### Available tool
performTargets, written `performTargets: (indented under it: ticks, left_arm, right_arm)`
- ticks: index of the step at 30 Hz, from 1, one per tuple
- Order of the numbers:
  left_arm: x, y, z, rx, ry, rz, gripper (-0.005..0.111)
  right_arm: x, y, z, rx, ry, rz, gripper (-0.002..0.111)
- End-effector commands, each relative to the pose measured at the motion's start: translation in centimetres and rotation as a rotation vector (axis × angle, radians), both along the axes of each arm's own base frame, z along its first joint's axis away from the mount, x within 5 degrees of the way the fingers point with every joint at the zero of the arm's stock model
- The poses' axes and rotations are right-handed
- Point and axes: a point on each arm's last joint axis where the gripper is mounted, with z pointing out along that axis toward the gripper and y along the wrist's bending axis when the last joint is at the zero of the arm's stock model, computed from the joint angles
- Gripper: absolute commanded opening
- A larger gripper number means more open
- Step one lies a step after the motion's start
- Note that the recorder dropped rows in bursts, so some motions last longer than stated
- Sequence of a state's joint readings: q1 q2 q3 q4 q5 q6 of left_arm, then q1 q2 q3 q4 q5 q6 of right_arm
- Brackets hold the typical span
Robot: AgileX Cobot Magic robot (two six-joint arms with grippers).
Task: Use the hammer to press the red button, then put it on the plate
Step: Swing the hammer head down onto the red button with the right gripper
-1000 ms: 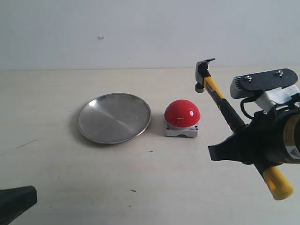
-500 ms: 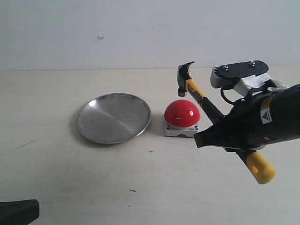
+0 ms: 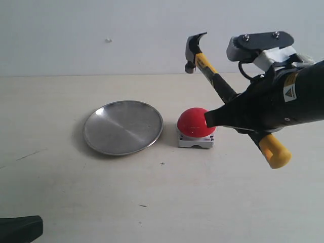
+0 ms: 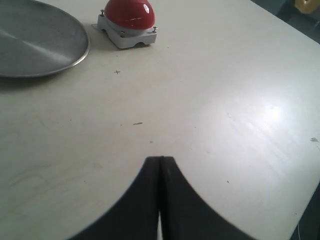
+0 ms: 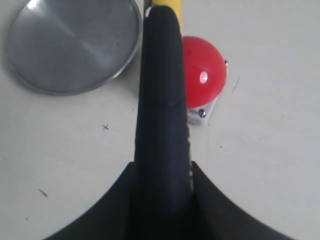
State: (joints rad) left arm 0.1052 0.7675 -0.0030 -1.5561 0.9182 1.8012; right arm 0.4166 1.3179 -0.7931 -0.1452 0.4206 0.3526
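My right gripper (image 3: 230, 117) is shut on the black handle of the hammer (image 3: 217, 83), whose dark head is raised high over the far side of the red button (image 3: 195, 123) and whose yellow end points down toward the front right. The gripper's tip overlaps the button's right side in the exterior view. In the right wrist view the hammer (image 5: 161, 90) runs up between the jaws beside the red button (image 5: 205, 72). The silver plate (image 3: 123, 127) lies left of the button, bare. My left gripper (image 4: 160, 159) is shut and holds nothing, low at the front left.
The light tabletop (image 3: 162, 197) carries only the plate and the button. A plain pale wall (image 3: 101, 35) rises behind it. The tabletop's edge (image 4: 285, 25) shows beyond the button in the left wrist view.
My right arm has swung left with the hammer, from right of the button to over it, and the hammer head now stands higher than half a second ago. The left gripper has shifted slightly toward the front, then stopped.
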Motion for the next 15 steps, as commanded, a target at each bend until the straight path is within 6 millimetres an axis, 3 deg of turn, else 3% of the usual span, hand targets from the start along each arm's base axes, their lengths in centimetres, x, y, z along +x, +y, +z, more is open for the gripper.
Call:
performTargets:
  ticks: [1, 4, 11, 14, 15]
  left_arm:
    - [-0.1, 0.0, 0.0, -0.007, -0.006, -0.005, 0.0]
    - [-0.1, 0.0, 0.0, -0.007, -0.006, -0.005, 0.0]
    - [-0.1, 0.0, 0.0, -0.007, -0.006, -0.005, 0.0]
    - [-0.1, 0.0, 0.0, -0.007, -0.006, -0.005, 0.0]
    - [-0.1, 0.0, 0.0, -0.007, -0.006, -0.005, 0.0]
  right_arm:
    - [0.2, -0.1, 2.4, 0.031, -0.13, 0.019, 0.0]
    - [0.1, -0.2, 1.6, 0.001, -0.081, 0.021, 0.0]
    - [0.1, 0.1, -5.9, -0.122, 0.223, 0.065, 0.0]
    - [0.7, 0.5, -6.0, -0.097, 0.192, 0.071, 0.0]
    - [1.0, 0.8, -4.5, -0.01, 0.082, 0.05, 0.0]
